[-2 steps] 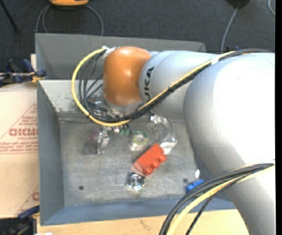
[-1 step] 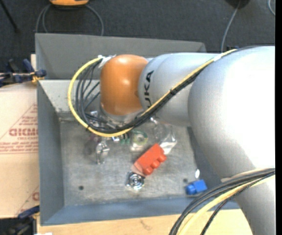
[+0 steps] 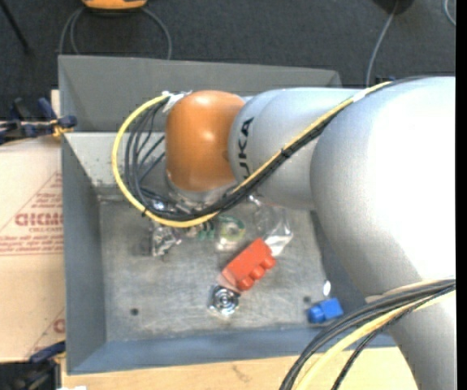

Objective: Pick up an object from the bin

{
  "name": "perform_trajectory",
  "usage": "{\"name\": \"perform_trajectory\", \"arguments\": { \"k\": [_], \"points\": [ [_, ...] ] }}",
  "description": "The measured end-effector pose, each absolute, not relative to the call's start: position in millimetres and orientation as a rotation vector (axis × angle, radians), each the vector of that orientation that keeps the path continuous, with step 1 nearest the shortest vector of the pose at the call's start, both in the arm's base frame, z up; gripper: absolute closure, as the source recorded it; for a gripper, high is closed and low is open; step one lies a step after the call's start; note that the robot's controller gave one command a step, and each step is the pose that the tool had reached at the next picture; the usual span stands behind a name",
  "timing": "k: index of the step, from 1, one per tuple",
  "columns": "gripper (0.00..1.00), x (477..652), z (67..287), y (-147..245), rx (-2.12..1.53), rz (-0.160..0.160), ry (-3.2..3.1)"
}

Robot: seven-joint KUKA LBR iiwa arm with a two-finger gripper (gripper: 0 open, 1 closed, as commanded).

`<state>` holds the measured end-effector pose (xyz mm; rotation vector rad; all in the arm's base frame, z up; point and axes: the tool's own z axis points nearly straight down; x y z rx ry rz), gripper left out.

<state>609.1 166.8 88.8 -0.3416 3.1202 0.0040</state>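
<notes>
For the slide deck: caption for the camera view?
KUKA arm reaches into grey bin, gripper left of red brick, shiny metal part and blue block.

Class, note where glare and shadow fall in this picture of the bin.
Camera view: soft glare on the orange wrist cover and the grey arm; the round metal piece near the bin's front wall glints; the arm's shadow darkens the bin floor beneath the cover.

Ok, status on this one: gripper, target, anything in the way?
Gripper low over the bin floor, left-middle, under the orange cover. Nearest, rightward in view: greenish clear ring, red block, silver round piece. Blue piece far off; no visible blocker.
</notes>
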Motion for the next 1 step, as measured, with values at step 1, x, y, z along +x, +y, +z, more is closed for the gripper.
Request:
{"name": "perform_trajectory", "arguments": {
  "k": [1],
  "points": [
    [1.0, 599.5, 240.7, 163.5, -0.333, 0.0, 3.11]
  ]
}}
